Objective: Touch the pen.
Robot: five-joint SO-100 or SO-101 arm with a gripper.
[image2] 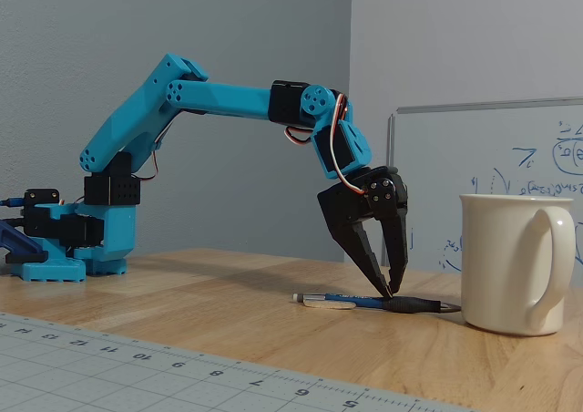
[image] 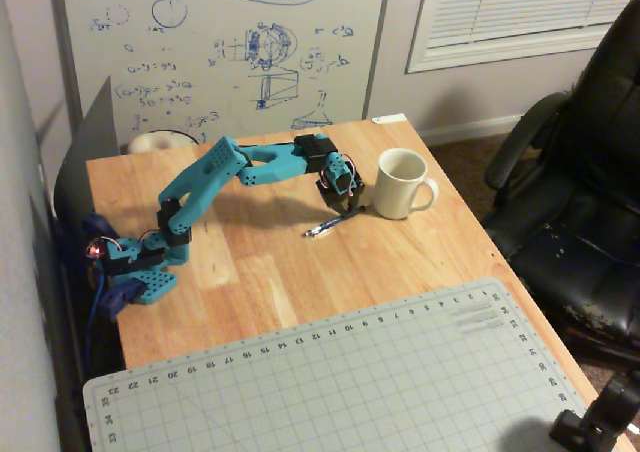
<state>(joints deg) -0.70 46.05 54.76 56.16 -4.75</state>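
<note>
wooden table (image: 260,267) has the pen (image: 325,226), a white mug (image: 402,184), grey cutting mat (image: 340,382) and the arm's teal base (image: 140,284) sitting on it

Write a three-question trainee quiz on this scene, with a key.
1. True or false: the gripper fingertips are down at the pen.
2. In the low side fixed view, which thing stands right of the pen? A) mug B) cutting mat C) chair
3. Fill in: the pen lies flat on the ____.

Key: 1 true; 2 A; 3 table. The fingertips meet close together at the pen's dark grip end.
</note>
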